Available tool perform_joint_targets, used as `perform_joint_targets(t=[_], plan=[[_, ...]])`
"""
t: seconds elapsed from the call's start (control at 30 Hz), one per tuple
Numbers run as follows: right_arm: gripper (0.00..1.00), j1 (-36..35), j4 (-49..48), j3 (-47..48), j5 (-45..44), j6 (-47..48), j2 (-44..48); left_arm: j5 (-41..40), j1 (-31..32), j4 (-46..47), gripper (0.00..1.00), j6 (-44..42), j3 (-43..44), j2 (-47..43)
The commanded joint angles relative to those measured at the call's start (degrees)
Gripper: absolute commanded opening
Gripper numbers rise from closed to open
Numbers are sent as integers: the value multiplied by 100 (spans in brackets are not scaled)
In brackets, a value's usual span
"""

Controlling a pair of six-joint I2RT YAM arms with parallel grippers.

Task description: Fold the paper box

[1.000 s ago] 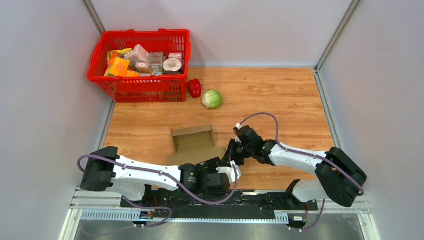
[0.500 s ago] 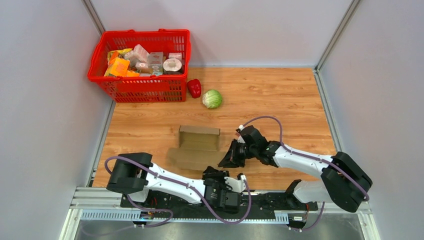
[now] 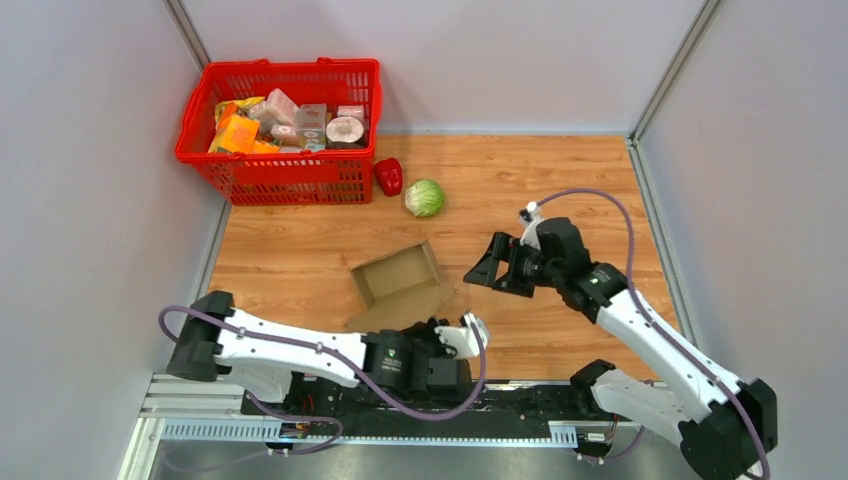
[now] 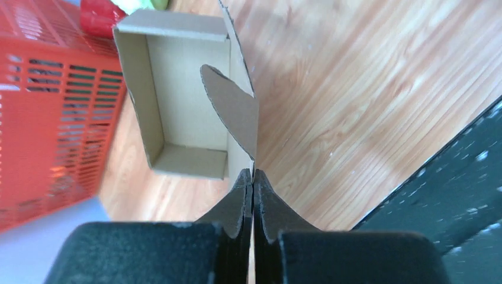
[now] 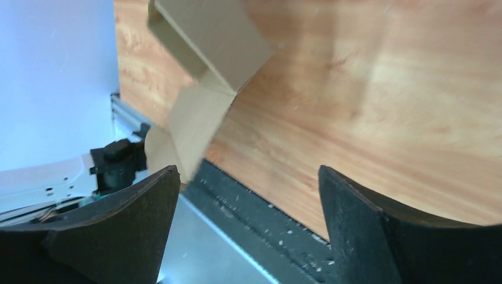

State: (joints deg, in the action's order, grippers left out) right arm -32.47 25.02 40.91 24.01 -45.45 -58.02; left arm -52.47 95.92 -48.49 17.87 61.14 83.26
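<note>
The paper box (image 3: 398, 278) is a plain brown cardboard tray lying open side up in the middle of the wooden table, with a flap (image 3: 400, 314) spread toward the near edge. My left gripper (image 3: 468, 328) is raised well above the table at that flap's right corner. In the left wrist view its jaws (image 4: 253, 175) are shut on the thin edge of the flap, with a rounded tab (image 4: 234, 109) and the box's inside (image 4: 183, 100) just beyond. My right gripper (image 3: 482, 265) hovers to the right of the box, open and holding nothing (image 5: 248, 177). The box (image 5: 207, 35) lies ahead of it.
A red mesh basket (image 3: 280, 175) with several printed packages stands at the back left. A red pepper (image 3: 388, 176) and a green cabbage (image 3: 424, 197) lie beside it. Grey walls close in on three sides. A black rail (image 5: 278, 225) runs along the near edge.
My right gripper opened, let go of the box and drew back up to the right. My left gripper shut on the flap's edge. The box turned on the table.
</note>
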Motion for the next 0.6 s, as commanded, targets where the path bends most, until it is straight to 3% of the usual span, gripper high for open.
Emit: perform_joint_targets(t=[0.0,0.17,0.27,0.4,0.47,0.57], plan=[[91,127,1531,839,-1388,1565,528,683,-642,-951,0,1542,802,-810],[92,48,1551,701,-1777,1811,537,1247,-1496,-1680,0,3297,1364,-1303],[92,-478,982,384,-1926,1926,634,1344,-2041,-1805,0,4238,1365,-1716],[92,-2199,163,102,-2364,2163,731,2387,-3130,-1786,0,5619,1102,-2235],[93,-3215,-257,119,-2953,2391,739,2478,-3509,-2067,0,6277,1171,-2262],[94,-4150,-934,-47,-3534,2856,644,2460,-3825,-2805,0,7122,1504,-2139]])
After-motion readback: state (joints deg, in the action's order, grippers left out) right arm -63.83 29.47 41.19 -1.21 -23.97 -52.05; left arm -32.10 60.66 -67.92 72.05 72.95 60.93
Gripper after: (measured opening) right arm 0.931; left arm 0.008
